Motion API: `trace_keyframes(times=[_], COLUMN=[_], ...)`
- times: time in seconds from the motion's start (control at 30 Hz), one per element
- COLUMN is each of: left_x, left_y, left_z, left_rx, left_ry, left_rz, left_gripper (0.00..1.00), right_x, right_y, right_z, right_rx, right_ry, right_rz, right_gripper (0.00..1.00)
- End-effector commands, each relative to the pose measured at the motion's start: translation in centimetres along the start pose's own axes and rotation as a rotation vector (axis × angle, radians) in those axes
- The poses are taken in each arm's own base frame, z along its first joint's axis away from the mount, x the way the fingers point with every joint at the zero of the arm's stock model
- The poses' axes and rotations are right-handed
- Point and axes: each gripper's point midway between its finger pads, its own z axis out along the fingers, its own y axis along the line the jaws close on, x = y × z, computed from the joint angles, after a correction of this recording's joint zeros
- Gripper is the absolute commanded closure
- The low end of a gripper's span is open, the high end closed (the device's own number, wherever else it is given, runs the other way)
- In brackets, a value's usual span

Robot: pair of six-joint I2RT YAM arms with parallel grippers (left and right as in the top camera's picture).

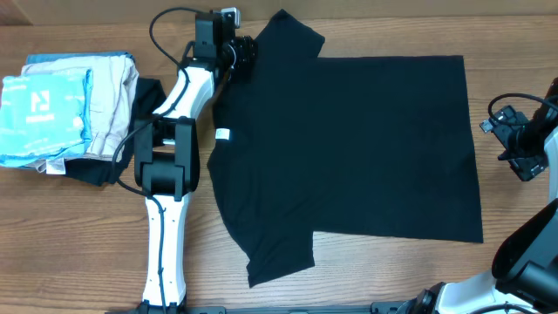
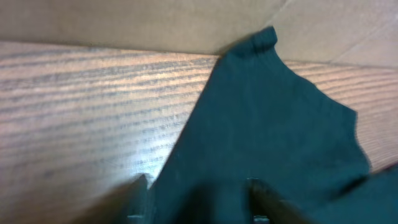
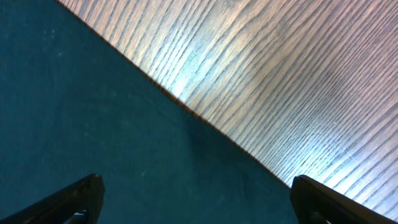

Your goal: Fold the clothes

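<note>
Overhead: black T-shirt (image 1: 349, 148) lies spread flat mid-frame on the desk (image 1: 366, 279), with the left claw (image 1: 237, 52) at its upper-left sleeve, the right claw (image 1: 513, 146) just off its right edge, and a folded stack (image 1: 61, 109) far left. Left wrist: left claw partly open at bottom edge, shirt cloth lying between the fingers, no grip seen. Right wrist: right claw wide open and empty, shirt edge filling lower left, bare desk upper right.

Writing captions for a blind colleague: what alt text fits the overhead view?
A black T-shirt lies spread flat on a wooden table, the left gripper at its far sleeve, the right gripper beside its hem. Folded garments sit stacked at left.
</note>
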Motion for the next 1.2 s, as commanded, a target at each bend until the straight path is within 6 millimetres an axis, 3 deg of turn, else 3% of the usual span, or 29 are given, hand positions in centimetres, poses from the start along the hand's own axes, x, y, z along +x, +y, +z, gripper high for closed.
trace_keyframes(times=[0.0, 0.17, 0.3, 0.4, 0.53, 0.73, 0.9, 1.03, 1.1, 1.17], left_x=[-8.7, -10.6, -8.2, -3.1, 3.2, 8.9, 12.5, 16.3, 20.6, 24.1], left_y=[-5.8, -8.4, -9.7, -8.3, -7.5, -11.6, -14.6, -13.8, -12.5, -12.8], left_z=[-8.2, -17.6, -23.2, -27.2, -30.3, -32.7, -33.6, -38.2, -41.4, -41.9], left_rx=[0.056, -0.04, -0.083, -0.235, -0.378, -0.431, -0.429, -0.506, -0.555, -0.482], left_ry=[-0.11, -0.056, 0.072, 0.264, 0.519, 0.755, 0.836, 0.88, 0.905, 0.931], left_rz=[0.045, -0.039, -0.133, -0.232, -0.264, -0.163, -0.082, -0.14, -0.216, -0.262], left_gripper=[0.0, 0.0, 0.0, 0.0, 0.0, 0.0, 0.0, 0.0, 0.0, 0.0], right_x=[-0.7, -0.7, -0.7, -0.7, -0.7, -1.5, -2.0, -0.8, -0.4, -0.3], right_y=[0.5, 0.5, 0.5, 0.5, 0.5, 0.9, 1.2, 1.0, 0.8, 0.7], right_z=[-0.6, -0.6, -0.6, -0.6, -0.6, -0.6, -0.7, -0.6, -0.6, -0.6], right_rx=[-0.015, -0.015, -0.015, -0.015, -0.015, -0.033, -0.048, -0.045, -0.037, -0.034], right_ry=[-0.024, -0.024, -0.024, -0.024, -0.024, -0.058, -0.076, -0.026, -0.008, -0.002], right_rz=[-0.002, -0.002, -0.002, -0.002, -0.002, 0.001, 0.0, 0.001, 0.002, 0.002], right_gripper=[0.0, 0.0, 0.0, 0.0, 0.0, 0.0, 0.0, 0.0, 0.0, 0.0])
